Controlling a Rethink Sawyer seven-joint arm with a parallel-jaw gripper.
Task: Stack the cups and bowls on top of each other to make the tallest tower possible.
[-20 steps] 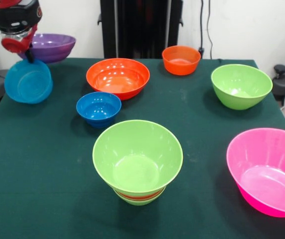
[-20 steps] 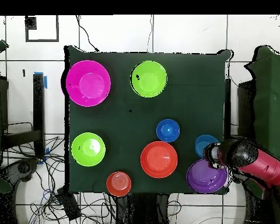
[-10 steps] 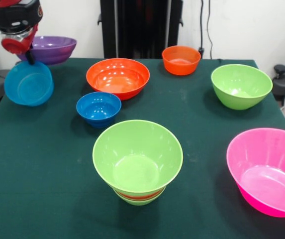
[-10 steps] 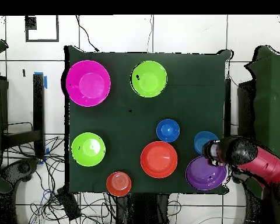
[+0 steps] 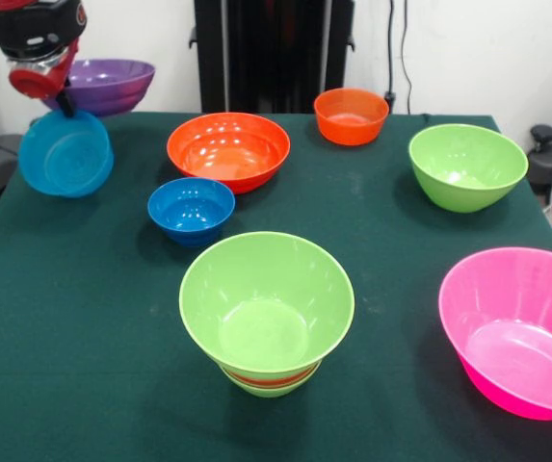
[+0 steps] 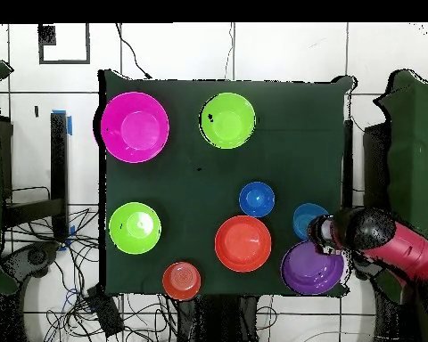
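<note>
My gripper (image 5: 61,106) is at the table's far left corner, shut on the rim of a light blue bowl (image 5: 64,154) that hangs tilted with its opening facing the camera. In the overhead view the gripper (image 6: 322,233) sits between that bowl (image 6: 308,217) and a purple bowl (image 6: 312,267). The purple bowl (image 5: 112,85) lies just behind the gripper. The tower (image 5: 266,308) stands near the front: a wide lime green bowl over an orange band and a small green base. From above, the tower (image 6: 227,120) shows only its green top.
Other bowls stand on the green cloth (image 5: 83,318): a large orange bowl (image 5: 228,146), a small blue one (image 5: 191,206), a small orange one (image 5: 351,114), a lime green one (image 5: 467,164) and a big pink one (image 5: 516,327) at the front right edge.
The gripper has carried the light blue bowl slightly up and inward over the table. The purple bowl has shifted a little the same way.
</note>
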